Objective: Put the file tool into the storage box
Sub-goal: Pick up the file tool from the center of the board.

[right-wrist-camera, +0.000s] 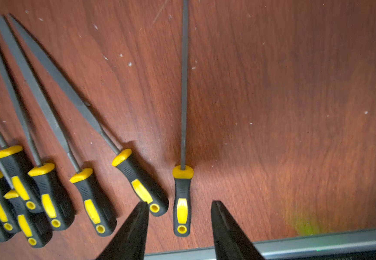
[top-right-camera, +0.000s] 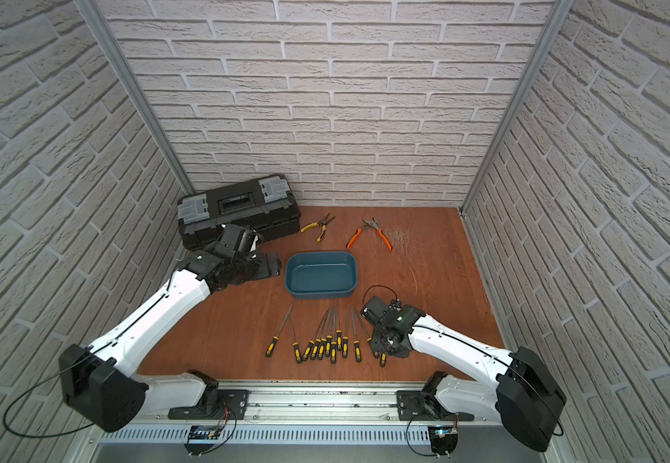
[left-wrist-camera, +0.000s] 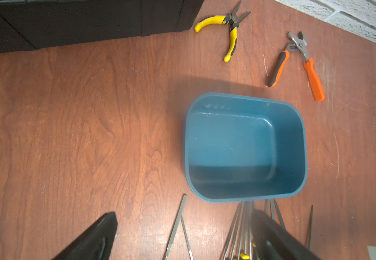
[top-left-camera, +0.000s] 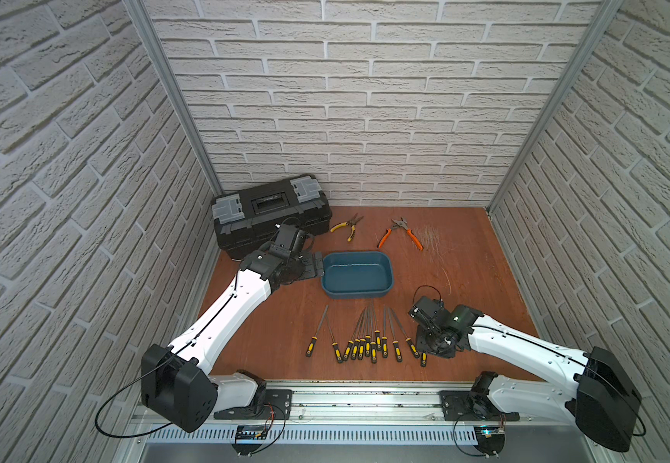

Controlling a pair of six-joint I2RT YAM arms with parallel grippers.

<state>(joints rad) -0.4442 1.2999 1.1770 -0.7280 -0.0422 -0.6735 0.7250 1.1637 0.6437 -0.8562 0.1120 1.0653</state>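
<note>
The right tool (right-wrist-camera: pixel 179 202) stands spread astride the outermost file handle (right-wrist-camera: pixel 182 191), apparently not touching; centre it, then squeeze evenly.

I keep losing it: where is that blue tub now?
In both top views the storage box sits mid-table, with the row of files nearer the robot and the yellow pliers and orange pliers beyond it.

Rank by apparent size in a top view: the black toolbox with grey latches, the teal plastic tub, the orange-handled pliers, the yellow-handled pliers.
1. black toolbox with grey latches
2. teal plastic tub
3. orange-handled pliers
4. yellow-handled pliers, only a little smaller than the orange pair
</note>
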